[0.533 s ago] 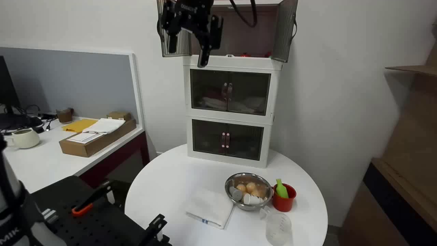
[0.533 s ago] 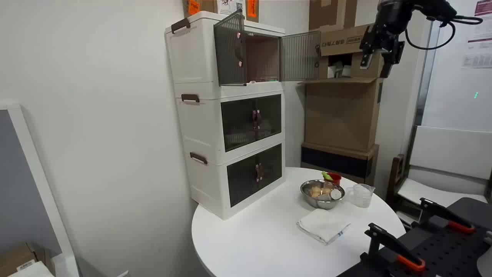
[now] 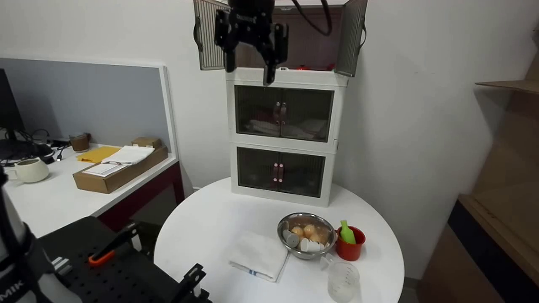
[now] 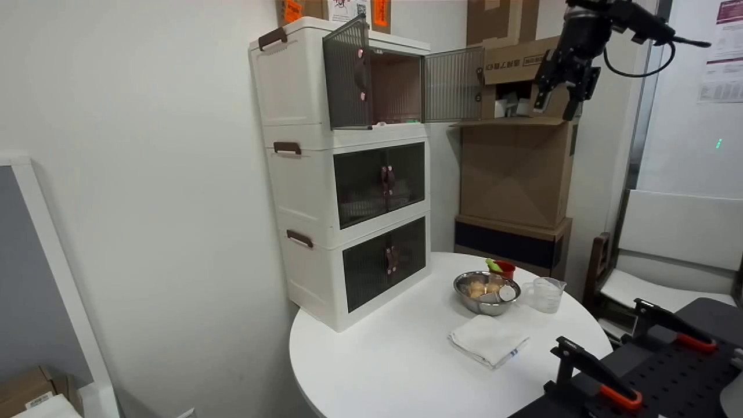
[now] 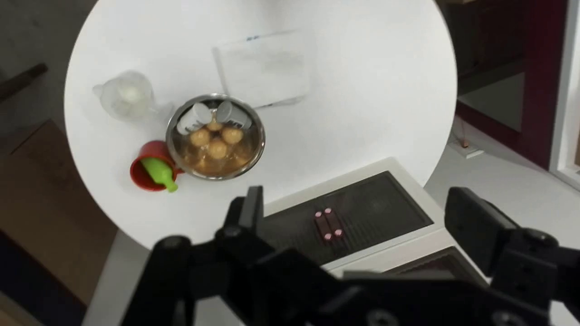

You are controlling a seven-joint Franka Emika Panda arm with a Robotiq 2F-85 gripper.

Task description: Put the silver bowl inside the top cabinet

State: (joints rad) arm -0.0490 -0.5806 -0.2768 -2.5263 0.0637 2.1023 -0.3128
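White wall (image 4: 174, 191) backs most of what I see, with a round white table (image 3: 189, 235) below it. Well above that table hangs my tool (image 4: 555, 110), pointing down from the top of both exterior views, its fingers (image 5: 473, 226) spread wide and one showing lower than the other. The arm (image 4: 583, 29) comes down to it from the top edge, a black cable (image 4: 644, 74) looping off.

In an exterior view I see the fingers (image 3: 269, 75) overlapping the top cabinet (image 3: 313, 50), whose two ribbed doors (image 3: 351, 40) stand swung out; something red (image 3: 302, 67), too small to name, shows along its bottom edge. In an exterior view the tool sits well apart from that cabinet, in front of cardboard boxes (image 4: 516, 174). My wrist view shows instead the closed dark doors of a lower unit (image 5: 385, 199).

On the table, well below the tool, the silver bowl (image 4: 479, 308) stands upright. The wrist view lets me look into it from above, at round orange-beige pieces (image 5: 217, 148) and two pale pieces (image 5: 195, 118). Just beside it I find a red cup (image 3: 348, 252) with something green (image 3: 347, 234) in it, with a clear jug (image 4: 547, 295) and a folded white cloth (image 3: 257, 256) near. In an exterior view I also get a desk (image 3: 54, 198), and in an exterior view a white chair (image 4: 676, 229).
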